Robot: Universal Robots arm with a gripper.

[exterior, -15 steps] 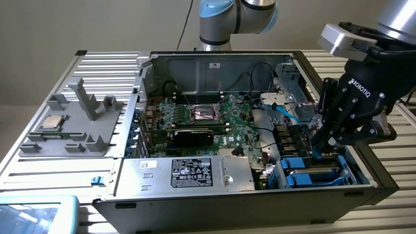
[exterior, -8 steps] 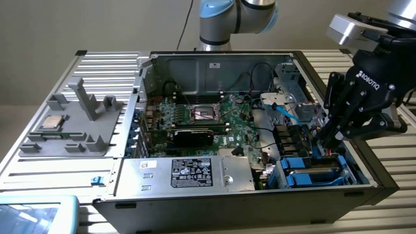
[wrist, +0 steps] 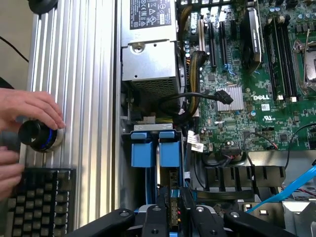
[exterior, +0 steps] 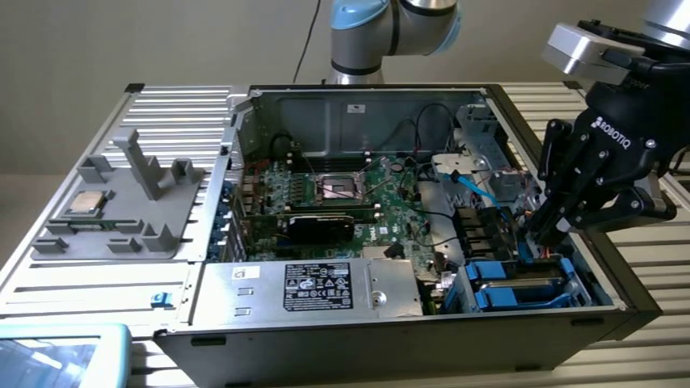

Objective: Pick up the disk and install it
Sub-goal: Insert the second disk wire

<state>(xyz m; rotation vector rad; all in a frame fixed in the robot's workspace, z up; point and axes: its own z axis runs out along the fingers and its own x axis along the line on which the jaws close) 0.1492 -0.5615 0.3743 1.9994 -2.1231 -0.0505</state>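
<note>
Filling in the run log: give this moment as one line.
gripper: lowered into the drive bay | disk: none between gripper fingers | blue carriers: beside the gripper in the bay

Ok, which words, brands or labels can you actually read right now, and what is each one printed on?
"ROBOTIQ": on the black end effector, exterior view.
"DELL": white letters on the green motherboard, wrist view.
Black label on the silver power supply box: print and symbols too small to read.
White stickers on the motherboard: too small to read.
</note>
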